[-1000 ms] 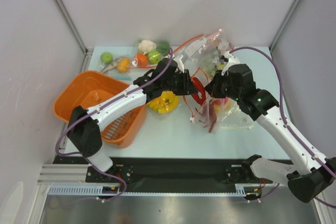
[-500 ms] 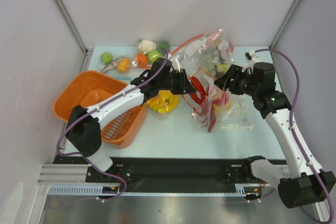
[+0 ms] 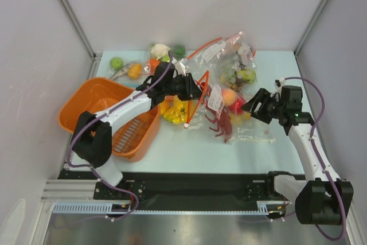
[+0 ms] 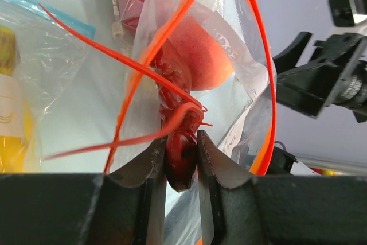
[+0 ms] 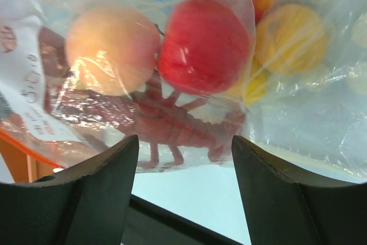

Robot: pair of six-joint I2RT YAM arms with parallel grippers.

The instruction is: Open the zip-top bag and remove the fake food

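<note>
The zip-top bag [image 3: 243, 120] lies crumpled mid-table, its orange-red zip strip [image 3: 199, 91] looped open towards my left gripper [image 3: 196, 88]. That gripper is shut on the end of the dark-red lobster [image 4: 181, 162] at the bag's mouth; the lobster's body [image 3: 221, 123] still lies inside the plastic. A peach-orange fruit [image 5: 112, 47] and a red apple [image 5: 203, 44] sit inside above the lobster [image 5: 172, 121]. My right gripper [image 3: 250, 106] stands open just right of the bag, and in the right wrist view its fingers [image 5: 97, 187] hold nothing.
An orange basket [image 3: 86, 98] stands at the left. A blue-zip bag with yellow bananas [image 3: 176, 112] lies under my left arm. Another clear bag with a green apple [image 3: 246, 75] lies behind, and a cauliflower [image 3: 160, 49] and green fruits [image 3: 116, 62] sit at the back.
My right gripper has opened, let go of the bag and drawn back to the right. My left gripper has pulled left with the lobster's end, and the bag mouth followed.
</note>
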